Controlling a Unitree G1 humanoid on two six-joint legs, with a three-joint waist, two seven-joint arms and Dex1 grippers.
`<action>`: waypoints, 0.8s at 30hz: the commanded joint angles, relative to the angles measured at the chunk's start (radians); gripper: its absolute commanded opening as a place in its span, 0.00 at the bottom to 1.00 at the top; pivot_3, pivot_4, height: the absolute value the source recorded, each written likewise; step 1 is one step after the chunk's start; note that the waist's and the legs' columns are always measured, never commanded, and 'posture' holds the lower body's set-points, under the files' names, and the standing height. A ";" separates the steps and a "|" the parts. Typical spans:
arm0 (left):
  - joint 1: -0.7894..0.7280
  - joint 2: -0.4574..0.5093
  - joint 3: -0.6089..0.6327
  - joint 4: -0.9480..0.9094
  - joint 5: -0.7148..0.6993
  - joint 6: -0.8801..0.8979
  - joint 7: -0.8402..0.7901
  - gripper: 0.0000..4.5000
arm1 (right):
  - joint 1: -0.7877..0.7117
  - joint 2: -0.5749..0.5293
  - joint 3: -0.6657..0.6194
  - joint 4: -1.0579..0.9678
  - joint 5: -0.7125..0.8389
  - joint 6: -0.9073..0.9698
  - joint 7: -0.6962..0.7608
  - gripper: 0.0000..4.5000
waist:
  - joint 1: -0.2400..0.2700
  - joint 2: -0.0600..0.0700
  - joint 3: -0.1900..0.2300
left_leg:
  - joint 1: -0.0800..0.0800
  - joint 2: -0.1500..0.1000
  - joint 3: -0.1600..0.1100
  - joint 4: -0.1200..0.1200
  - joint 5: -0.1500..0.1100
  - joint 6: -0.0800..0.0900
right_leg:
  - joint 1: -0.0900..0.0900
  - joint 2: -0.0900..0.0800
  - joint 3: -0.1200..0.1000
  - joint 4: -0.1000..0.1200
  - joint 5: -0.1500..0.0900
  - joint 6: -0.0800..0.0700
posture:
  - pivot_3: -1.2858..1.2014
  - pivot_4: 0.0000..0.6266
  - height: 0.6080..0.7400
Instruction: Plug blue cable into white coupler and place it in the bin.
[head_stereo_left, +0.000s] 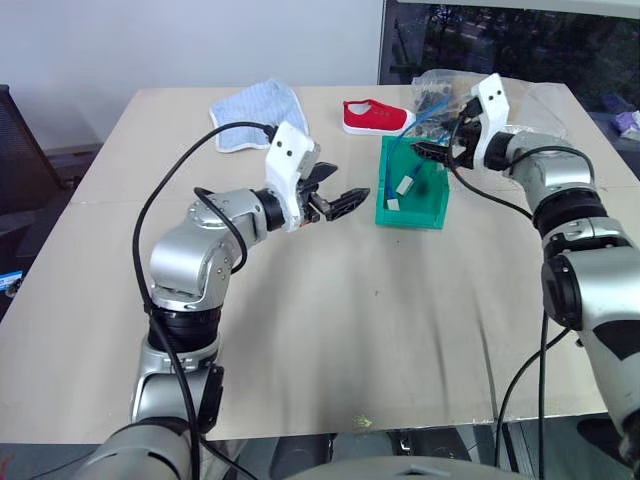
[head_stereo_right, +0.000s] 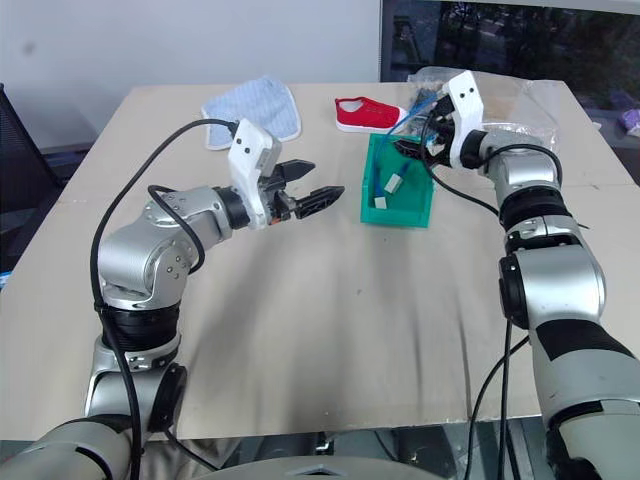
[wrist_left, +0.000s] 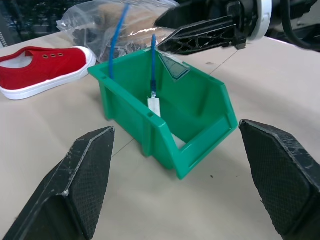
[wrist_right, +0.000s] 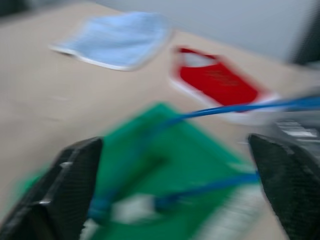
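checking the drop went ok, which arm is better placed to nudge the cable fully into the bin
Right. Its gripper hovers open directly over the green bin, beside the blue cable sticking up from it; the left gripper sits off to the side.

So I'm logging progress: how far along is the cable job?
Nearly finished. The blue cable is plugged into the white coupler, and both sit inside the bin. Nothing is held: the right hand is open above the bin, the left hand open beside it. Only pulling away remains.
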 joint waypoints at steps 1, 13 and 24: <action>-0.018 0.007 -0.006 -0.022 0.002 -0.042 0.010 0.92 | 0.096 -0.037 -0.053 -0.170 0.021 -0.023 -0.016 0.99 | -0.001 0.000 0.000 | 0.000 0.000 0.000 0.000 0.000 0.000 | 0.000 0.000 0.000 0.000 0.000 0.000 | 0.52 0.24 1.00; 0.228 0.106 -0.031 -0.131 0.150 -0.105 0.148 0.92 | 1.078 -0.054 -0.248 -1.253 0.290 0.150 -0.005 0.99 | 0.000 0.002 -0.001 | -0.010 0.003 0.000 0.002 -0.002 0.003 | -0.010 0.001 0.001 0.002 0.000 0.001 | 0.52 0.24 1.00; 0.631 0.049 -0.077 -0.215 0.209 -0.342 0.180 0.92 | 1.355 -0.055 -0.311 -1.192 0.324 -0.005 0.094 0.99 | -0.002 0.001 0.000 | 0.012 0.001 0.001 0.002 -0.003 0.006 | 0.009 0.002 0.007 0.000 0.004 0.002 | 0.52 0.24 1.00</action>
